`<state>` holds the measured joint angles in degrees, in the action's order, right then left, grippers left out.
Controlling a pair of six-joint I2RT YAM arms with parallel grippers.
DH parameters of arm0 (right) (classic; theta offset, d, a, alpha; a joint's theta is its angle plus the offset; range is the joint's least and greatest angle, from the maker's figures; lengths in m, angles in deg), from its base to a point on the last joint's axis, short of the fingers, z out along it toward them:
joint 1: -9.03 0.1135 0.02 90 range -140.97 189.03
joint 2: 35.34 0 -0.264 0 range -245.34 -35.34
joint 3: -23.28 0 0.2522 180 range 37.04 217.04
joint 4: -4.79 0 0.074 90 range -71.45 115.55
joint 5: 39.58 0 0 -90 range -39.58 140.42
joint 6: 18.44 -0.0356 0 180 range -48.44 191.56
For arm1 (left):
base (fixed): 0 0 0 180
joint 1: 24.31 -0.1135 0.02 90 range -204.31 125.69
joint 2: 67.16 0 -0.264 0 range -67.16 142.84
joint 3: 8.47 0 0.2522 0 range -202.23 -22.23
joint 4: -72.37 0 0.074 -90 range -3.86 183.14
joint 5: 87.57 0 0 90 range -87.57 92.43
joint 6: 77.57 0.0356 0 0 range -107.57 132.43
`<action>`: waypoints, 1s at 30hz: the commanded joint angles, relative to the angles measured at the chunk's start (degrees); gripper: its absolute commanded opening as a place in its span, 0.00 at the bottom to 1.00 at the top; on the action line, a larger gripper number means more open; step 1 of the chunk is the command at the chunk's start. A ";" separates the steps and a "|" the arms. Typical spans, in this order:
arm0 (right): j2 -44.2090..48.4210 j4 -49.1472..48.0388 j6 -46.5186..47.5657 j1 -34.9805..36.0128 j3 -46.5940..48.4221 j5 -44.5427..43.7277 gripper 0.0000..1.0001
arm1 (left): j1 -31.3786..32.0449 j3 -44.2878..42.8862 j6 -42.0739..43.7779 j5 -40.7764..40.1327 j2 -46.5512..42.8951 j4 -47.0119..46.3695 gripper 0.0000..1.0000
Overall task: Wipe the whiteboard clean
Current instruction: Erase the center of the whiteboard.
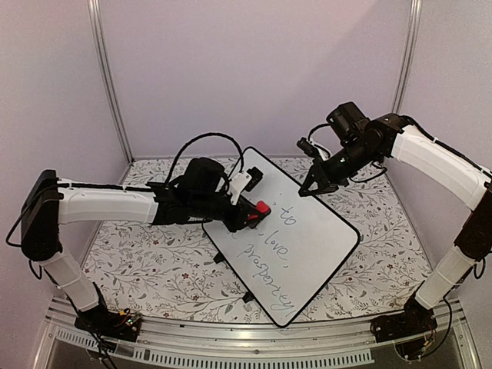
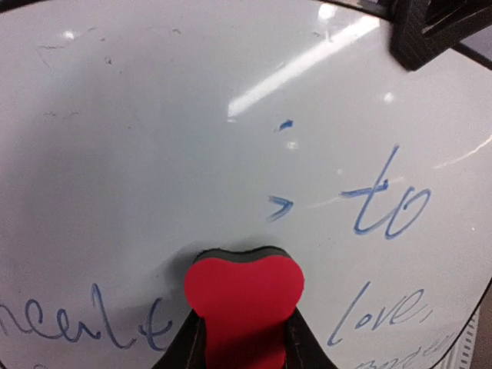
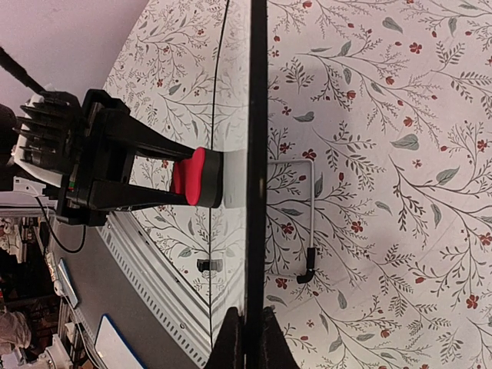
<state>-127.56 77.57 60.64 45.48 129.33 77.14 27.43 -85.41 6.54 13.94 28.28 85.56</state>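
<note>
Two grippers are at work, both closed on something. The left gripper (image 1: 252,211) is pinched narrow on a small red eraser (image 2: 244,292), which bulges between its fingers and has its dark felt face pressed flat on the whiteboard (image 1: 307,246). Just beyond the eraser the board is nearly bare, with only a couple of blue flecks. Off to its right sits the word "to" (image 2: 388,207), with "love," (image 2: 384,311) nearer the gripper on that side and a smudged word fragment close on its left. The right gripper (image 1: 315,186) is shut on the board's thin black rim at the far edge, the rim running straight between its fingertips.

To my eye the board is stiff, light and slick. It stands on small feet, so I'd expect it to skate across the counter (image 1: 154,261) under a firm wipe unless it is held. The rim looks like the only sensible place to grip it.

It is a large white rectangle with rounded corners, tilted up and skewed over the flowered counter between the two arms, and thin cursive handwriting trails down toward its near corner.
</note>
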 commanded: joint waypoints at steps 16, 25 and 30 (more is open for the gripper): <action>-0.43 -2.10 5.12 3.37 1.49 5.10 0.00 | 1.27 -4.24 1.05 -0.46 4.07 4.84 0.00; -0.24 -2.00 5.05 3.37 1.31 4.92 0.00 | 1.42 -7.57 2.17 -0.37 5.19 5.24 0.00; -0.17 -2.10 5.11 3.37 1.31 4.92 0.00 | 1.34 -8.94 2.73 -0.17 5.53 5.63 0.00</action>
<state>-127.56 77.62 60.64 45.48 129.33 76.72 27.61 -92.69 8.16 14.23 30.66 91.41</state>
